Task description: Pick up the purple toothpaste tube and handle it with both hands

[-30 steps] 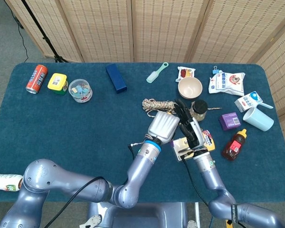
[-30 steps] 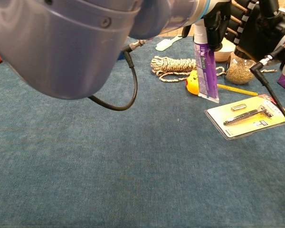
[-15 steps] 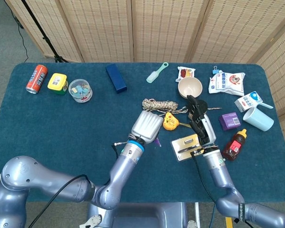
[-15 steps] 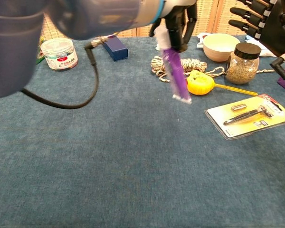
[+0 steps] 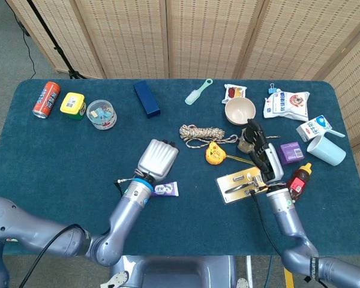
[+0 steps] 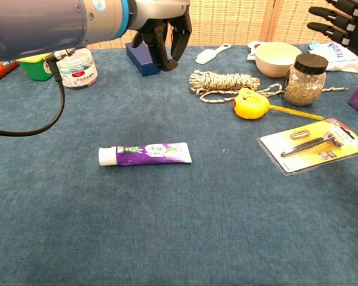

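The purple toothpaste tube point(image 6: 145, 154) lies flat on the blue cloth, white cap pointing left; in the head view only its end point(image 5: 166, 189) shows beside the wrist. My left hand point(image 6: 162, 33) hangs above and behind the tube with its fingers pointing forward and nothing in them; from above it appears as the silver back of the hand point(image 5: 157, 159). My right hand point(image 5: 262, 152) is raised at the right, fingers spread and empty, and only its fingertips point(image 6: 332, 19) show in the chest view's top right corner.
A packaged razor point(image 6: 312, 144), a yellow tape measure point(image 6: 251, 105), a coil of rope point(image 6: 217, 81), a lidded jar point(image 6: 302, 79) and a bowl point(image 6: 277, 56) sit to the right. A blue box point(image 6: 142, 58) and a tub point(image 6: 74, 67) stand behind the left hand.
The left hand carried the tube leftward and let it go; it now lies flat on the cloth. The left hand has moved to the left and the right hand has drawn back to the right.
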Available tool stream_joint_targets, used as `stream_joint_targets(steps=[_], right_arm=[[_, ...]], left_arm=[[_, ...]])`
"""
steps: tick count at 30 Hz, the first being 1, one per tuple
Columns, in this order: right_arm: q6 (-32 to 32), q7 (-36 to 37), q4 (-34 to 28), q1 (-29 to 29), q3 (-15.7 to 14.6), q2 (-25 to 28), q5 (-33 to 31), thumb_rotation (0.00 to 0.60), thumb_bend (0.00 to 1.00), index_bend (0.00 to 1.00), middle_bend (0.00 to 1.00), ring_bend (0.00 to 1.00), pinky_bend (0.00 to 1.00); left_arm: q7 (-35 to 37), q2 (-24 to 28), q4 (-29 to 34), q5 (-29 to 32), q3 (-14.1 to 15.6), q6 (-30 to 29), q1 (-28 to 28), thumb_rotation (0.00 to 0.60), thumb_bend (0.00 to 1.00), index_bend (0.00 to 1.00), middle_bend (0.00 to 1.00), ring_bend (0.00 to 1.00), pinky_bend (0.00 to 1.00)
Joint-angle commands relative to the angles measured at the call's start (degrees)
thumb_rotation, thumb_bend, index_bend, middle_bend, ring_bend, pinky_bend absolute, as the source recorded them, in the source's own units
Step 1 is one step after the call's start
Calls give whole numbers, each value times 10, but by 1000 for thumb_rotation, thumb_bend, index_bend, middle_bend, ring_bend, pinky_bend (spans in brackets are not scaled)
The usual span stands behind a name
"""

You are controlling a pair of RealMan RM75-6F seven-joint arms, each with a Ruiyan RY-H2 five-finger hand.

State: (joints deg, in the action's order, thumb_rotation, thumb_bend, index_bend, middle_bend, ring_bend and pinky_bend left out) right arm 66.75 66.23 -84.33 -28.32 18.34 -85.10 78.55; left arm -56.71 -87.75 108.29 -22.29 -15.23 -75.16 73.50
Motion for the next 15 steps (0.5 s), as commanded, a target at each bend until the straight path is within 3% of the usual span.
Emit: stream_joint_targets(steps=[1,8,15], right_arm=[[2,-4,-2,2,0,7,2,222,0,0,0,0,0],[8,-21,-3,10,-8,35,15,224,0,0,0,0,0],[7,-40,4,14,-17,57,21,258,0,0,0,0,0]], left_arm=[[16,13,7,-11,1,0,-14,600,656,290,326,307,592],[80,69,61,-63,13,-19,-72,600,623,171,205,195,440],[138,122,110,-150,56,-50,-145,600,560,135,147,141,393]])
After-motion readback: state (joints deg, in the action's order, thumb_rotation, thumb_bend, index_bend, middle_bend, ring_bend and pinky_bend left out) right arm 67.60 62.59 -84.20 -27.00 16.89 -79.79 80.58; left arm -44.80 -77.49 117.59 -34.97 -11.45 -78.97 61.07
